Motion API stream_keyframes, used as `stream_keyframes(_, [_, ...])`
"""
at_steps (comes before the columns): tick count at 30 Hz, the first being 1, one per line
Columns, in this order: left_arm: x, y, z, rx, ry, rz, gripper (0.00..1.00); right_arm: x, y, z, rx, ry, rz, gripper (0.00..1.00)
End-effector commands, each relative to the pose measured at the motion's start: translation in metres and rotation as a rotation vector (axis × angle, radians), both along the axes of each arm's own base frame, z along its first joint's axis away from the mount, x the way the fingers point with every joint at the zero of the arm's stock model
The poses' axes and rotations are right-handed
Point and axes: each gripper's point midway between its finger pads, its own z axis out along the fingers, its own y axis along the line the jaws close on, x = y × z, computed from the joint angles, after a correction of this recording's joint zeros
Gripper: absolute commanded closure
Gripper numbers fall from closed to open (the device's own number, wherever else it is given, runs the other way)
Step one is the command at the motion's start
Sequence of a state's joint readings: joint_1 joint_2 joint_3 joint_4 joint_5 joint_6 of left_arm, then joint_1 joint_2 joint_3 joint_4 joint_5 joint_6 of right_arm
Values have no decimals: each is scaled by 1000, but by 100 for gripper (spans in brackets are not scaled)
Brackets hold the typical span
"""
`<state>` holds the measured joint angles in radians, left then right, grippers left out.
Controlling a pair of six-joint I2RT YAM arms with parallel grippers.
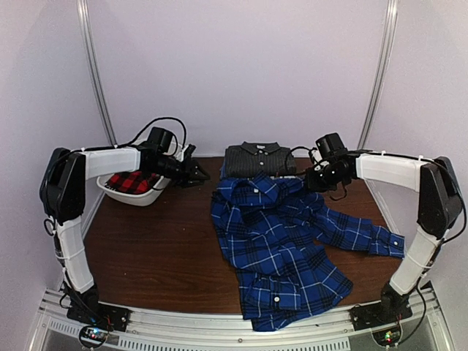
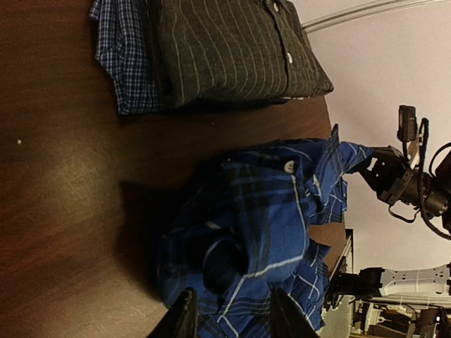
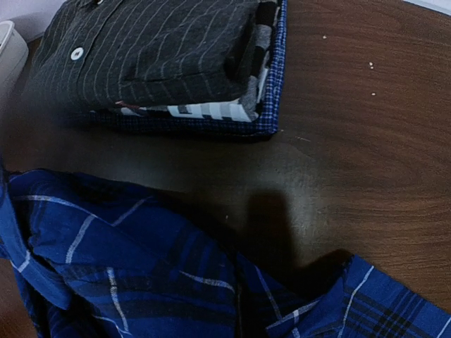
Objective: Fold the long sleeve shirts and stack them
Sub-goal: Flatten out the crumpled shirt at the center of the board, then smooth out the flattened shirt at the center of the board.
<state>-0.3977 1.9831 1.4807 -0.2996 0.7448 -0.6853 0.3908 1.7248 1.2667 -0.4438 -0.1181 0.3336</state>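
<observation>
The large blue-and-black plaid shirt [image 1: 281, 241] lies crumpled and spread across the middle of the table, one sleeve trailing right. My left gripper [image 1: 199, 175] hovers just left of its collar, open, with only the cloth [image 2: 261, 232] below the fingertips [image 2: 184, 318]. My right gripper [image 1: 313, 180] is shut on the shirt's far shoulder, which rises in a peak to the gripper [image 2: 372, 167]. A folded charcoal striped shirt [image 1: 259, 159] tops a small stack at the back. The red-and-black plaid shirt [image 1: 131, 181] sits in the tub.
The white plastic tub [image 1: 146, 197] stands at the back left, under my left arm. Beneath the charcoal shirt [image 3: 155, 49] lie other folded cloths, one small blue check [image 3: 271, 84]. Bare brown table [image 1: 146, 248] lies front left.
</observation>
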Motion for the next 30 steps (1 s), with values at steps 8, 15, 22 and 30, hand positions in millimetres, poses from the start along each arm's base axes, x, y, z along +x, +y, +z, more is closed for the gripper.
stream_keyframes(8, [-45, 8, 26, 178, -193, 18, 46, 10, -53, -8, -63, -20, -152, 100])
stream_keyframes(15, [-134, -32, -7, 235, -124, -89, 47, 7, -55, -17, -78, -7, -142, 99])
stream_keyframes(22, [-199, -77, -38, 213, -43, -202, 51, 7, -54, -24, -83, 7, -131, 99])
stream_keyframes(30, [-223, -96, -70, 232, 24, -243, 52, 5, -52, -30, -75, 13, -124, 99])
